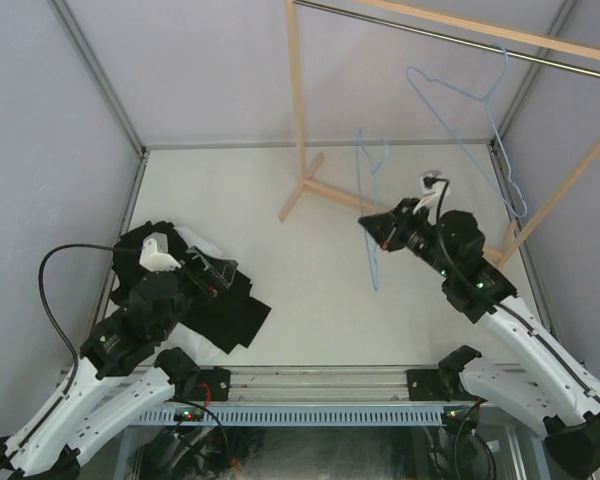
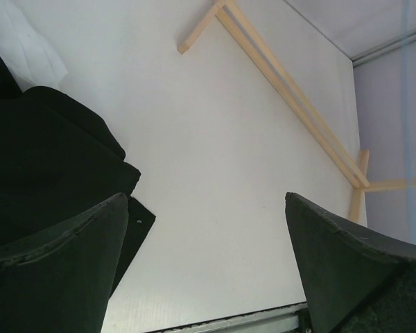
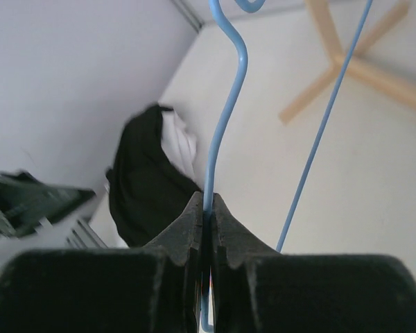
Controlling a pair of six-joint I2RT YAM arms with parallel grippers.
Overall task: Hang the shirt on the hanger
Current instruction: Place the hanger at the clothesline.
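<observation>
The white shirt (image 1: 187,238) lies at the left of the table, mostly covered by a black garment (image 1: 220,305); only a strip of it shows. It also shows in the left wrist view (image 2: 28,48) and the right wrist view (image 3: 178,141). My left gripper (image 1: 216,274) is open and empty well above the black garment's right edge (image 2: 48,159), with bare table between its fingers (image 2: 62,263). My right gripper (image 1: 366,222) is shut on a blue wire hanger (image 1: 373,205) near its hook and holds it above mid-table; the wire (image 3: 225,111) runs up from the closed jaws.
A wooden rack (image 1: 298,100) with a metal rod (image 1: 450,38) stands at the back right, its base (image 2: 291,97) on the table. A second blue hanger (image 1: 470,110) hangs from the rod. Grey walls enclose the table.
</observation>
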